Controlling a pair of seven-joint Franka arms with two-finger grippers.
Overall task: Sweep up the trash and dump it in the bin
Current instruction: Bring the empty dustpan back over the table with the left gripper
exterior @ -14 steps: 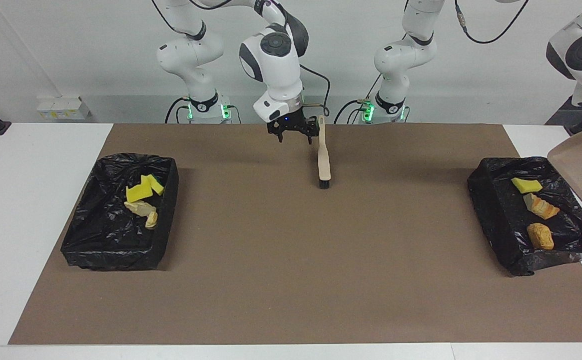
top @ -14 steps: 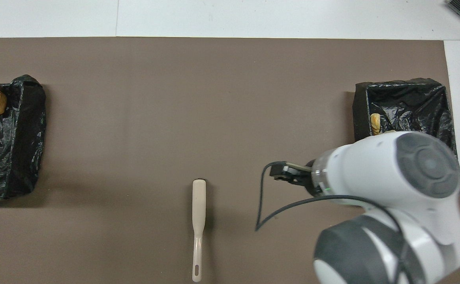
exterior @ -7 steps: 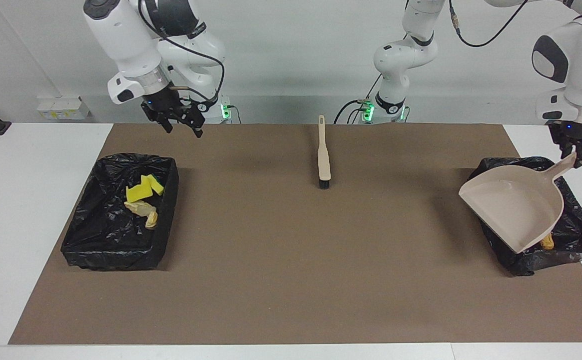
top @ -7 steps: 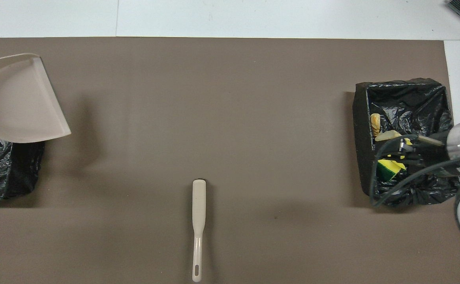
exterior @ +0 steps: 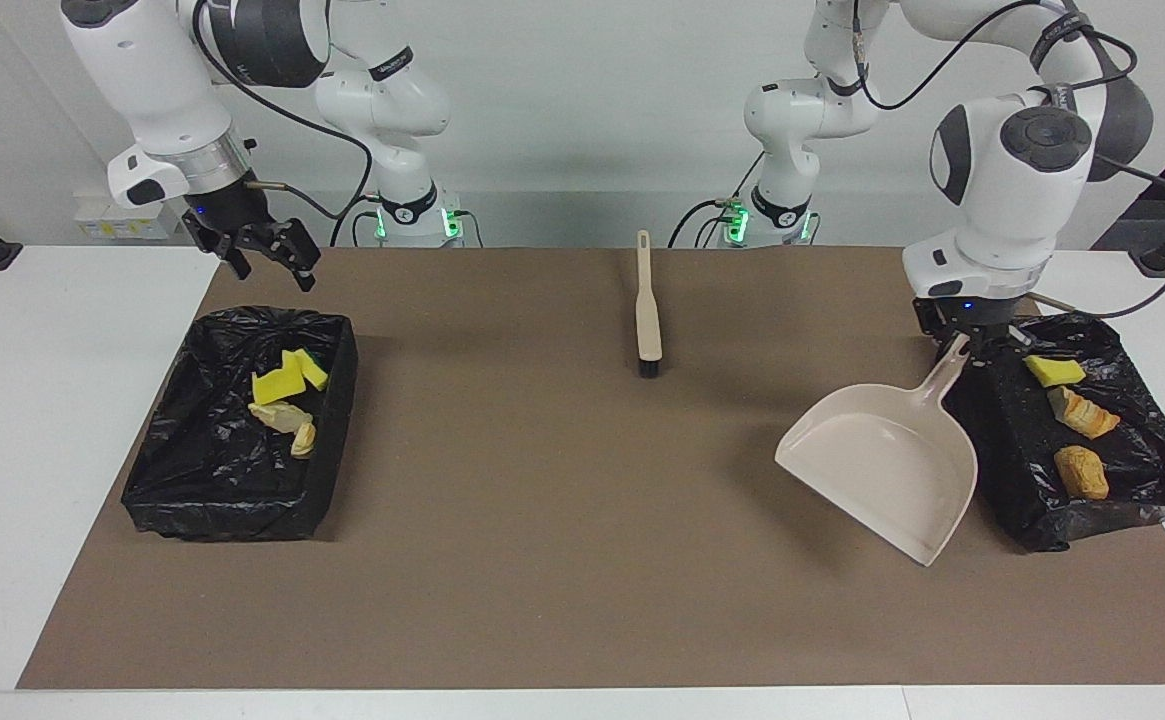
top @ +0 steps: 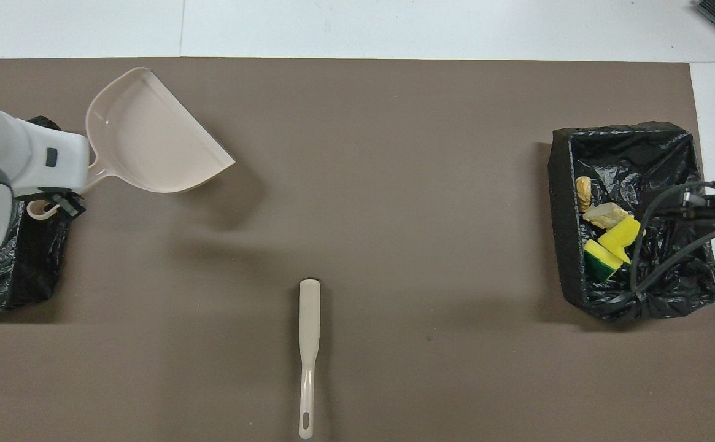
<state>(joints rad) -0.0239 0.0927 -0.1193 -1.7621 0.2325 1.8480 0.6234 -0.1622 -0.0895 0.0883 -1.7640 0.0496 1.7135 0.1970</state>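
Two white robot arms work at a white table (exterior: 62, 420) covered by a brown mat (exterior: 562, 560). Two bins lined with black bags sit at opposite ends of the mat. The bin at the right arm's end (exterior: 232, 480) holds four bits of trash (exterior: 287, 395): two yellow sponge chunks, one green-backed, and two pale pastry-like pieces. The bin at the left arm's end (exterior: 1142, 480) holds three: one yellow sponge chunk (exterior: 1052, 371) and two golden-brown striped pieces (exterior: 1082, 440). One beige brush (exterior: 648, 322) lies on the mat near the robots, midway between the bins, bristles pointing away from them. The left gripper (exterior: 964, 335) is pinched on the handle of the one beige dustpan (exterior: 887, 465), which hangs tilted and empty over the mat just beside its bin. The right gripper (exterior: 267, 255) hovers with fingers spread, holding nothing, over its bin. The facing view shows all seven bits; in the overhead view the left arm hides its bin's contents, and only the right arm's cables and wrist edge show. No writing can be read.
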